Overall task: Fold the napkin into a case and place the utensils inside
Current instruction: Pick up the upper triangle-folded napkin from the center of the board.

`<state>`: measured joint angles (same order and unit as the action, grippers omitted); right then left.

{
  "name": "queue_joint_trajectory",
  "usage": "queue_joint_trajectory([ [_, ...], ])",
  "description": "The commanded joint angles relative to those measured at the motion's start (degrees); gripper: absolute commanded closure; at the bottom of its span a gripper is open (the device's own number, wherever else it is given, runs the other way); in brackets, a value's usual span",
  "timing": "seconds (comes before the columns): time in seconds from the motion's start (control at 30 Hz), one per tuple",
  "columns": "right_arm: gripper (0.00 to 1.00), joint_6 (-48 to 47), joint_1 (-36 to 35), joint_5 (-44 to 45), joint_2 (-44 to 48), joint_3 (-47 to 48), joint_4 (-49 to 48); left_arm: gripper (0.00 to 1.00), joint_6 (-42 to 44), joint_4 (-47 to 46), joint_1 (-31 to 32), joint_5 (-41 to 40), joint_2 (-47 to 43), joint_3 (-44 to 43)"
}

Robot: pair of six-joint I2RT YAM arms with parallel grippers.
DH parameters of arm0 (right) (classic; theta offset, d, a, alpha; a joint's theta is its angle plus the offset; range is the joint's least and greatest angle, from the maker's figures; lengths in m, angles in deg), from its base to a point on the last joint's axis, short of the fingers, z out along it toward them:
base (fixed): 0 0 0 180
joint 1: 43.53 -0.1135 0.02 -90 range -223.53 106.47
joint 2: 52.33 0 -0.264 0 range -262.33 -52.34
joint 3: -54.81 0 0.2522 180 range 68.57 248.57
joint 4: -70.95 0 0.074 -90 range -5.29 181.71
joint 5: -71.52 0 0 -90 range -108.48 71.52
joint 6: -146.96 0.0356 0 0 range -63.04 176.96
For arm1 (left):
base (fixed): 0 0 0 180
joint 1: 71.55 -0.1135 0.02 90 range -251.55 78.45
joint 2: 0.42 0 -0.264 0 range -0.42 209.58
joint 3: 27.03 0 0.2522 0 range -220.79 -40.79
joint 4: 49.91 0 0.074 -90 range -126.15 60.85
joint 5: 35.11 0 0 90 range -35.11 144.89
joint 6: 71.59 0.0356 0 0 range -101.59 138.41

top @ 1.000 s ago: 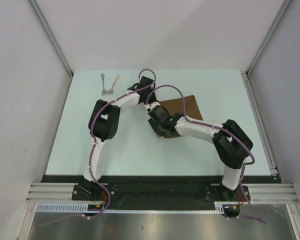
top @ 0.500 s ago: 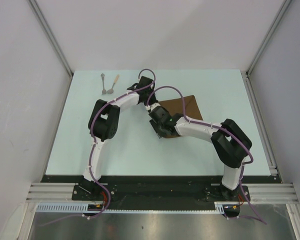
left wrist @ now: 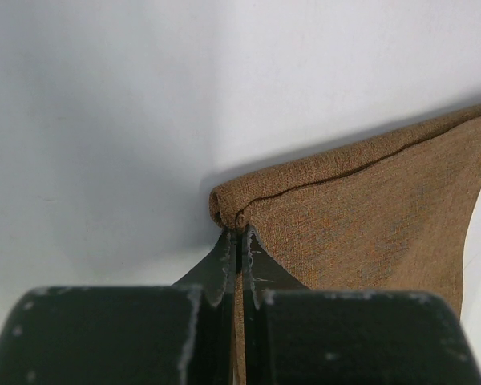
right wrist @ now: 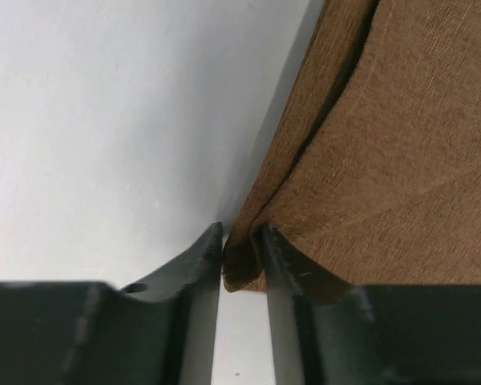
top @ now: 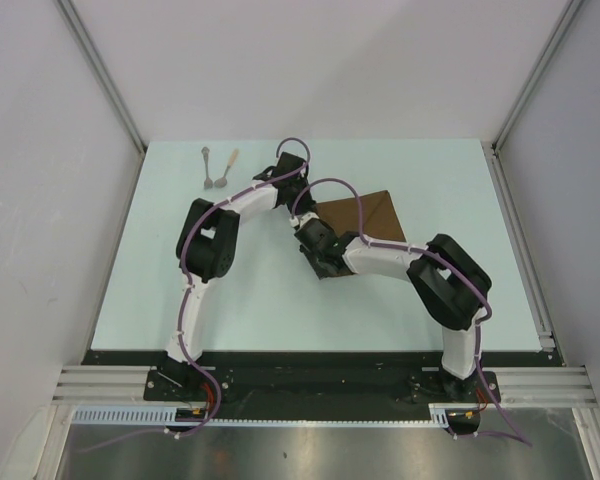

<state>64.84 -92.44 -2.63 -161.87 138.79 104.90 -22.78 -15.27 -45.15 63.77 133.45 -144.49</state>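
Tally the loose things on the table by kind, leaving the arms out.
Cloth: 1, the brown napkin
Utensils: 2, the grey-handled utensil and the tan-handled utensil
Total: 3

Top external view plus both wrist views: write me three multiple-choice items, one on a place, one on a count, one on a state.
1. Relative to the brown cloth napkin, the slim spoon-like utensils lie:
A. on it
B. under it
C. apart from it, far-left on the pale table

2. Utensils in view:
A. one
B. two
C. four

3. The left gripper is:
A. shut on a napkin corner
B. wide open
C. holding a spoon

Key: 1C, bare table separates them; 2B, two handles lie side by side; 3A, its closed jaws pinch the cloth's corner.
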Motion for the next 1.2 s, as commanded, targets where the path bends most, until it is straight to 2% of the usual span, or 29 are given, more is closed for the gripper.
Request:
queue_joint_trajectory([
  [0.0,0.75,1.3,0.2,2.8,-4.8,-0.8,1.4,1.00,-0.6,0.0,-0.2,1.7,1.3,1.0],
  [0.03,0.84,1.5,0.2,3.0,-4.7,-0.9,1.4,1.00,-0.7,-0.1,-0.2,2.0,1.2,1.3],
  [0.13,0.89,2.2,0.1,4.8,-4.0,-1.0,1.9,1.00,-0.8,-0.5,-0.3,2.2,1.0,1.7],
  [0.23,1.00,2.3,0.4,6.2,-2.9,-1.4,1.8,1.00,-0.7,-0.5,-0.4,2.4,0.8,1.7],
  [0.37,1.00,1.8,0.0,4.8,0.8,-1.7,0.8,1.00,-0.9,-0.5,-0.7,3.6,-0.6,1.7],
  [0.6,1.00,6.3,-0.1,-13.3,9.1,-1.0,-1.7,1.00,-2.8,1.1,-1.9,5.5,-7.6,3.6],
  [0.67,1.00,8.2,-0.4,-18.0,10.0,-0.9,-3.0,1.00,-3.5,1.4,-2.6,6.0,-10.9,5.9],
  [0.93,1.00,13.2,-1.9,-27.3,10.5,2.3,-8.0,1.00,-4.1,1.9,-7.3,9.4,-22.9,16.9],
  [1.17,1.00,22.4,-2.9,-44.8,9.6,5.8,-22.2,1.00,1.4,9.5,-11.6,-1.1,-38.8,16.3],
])
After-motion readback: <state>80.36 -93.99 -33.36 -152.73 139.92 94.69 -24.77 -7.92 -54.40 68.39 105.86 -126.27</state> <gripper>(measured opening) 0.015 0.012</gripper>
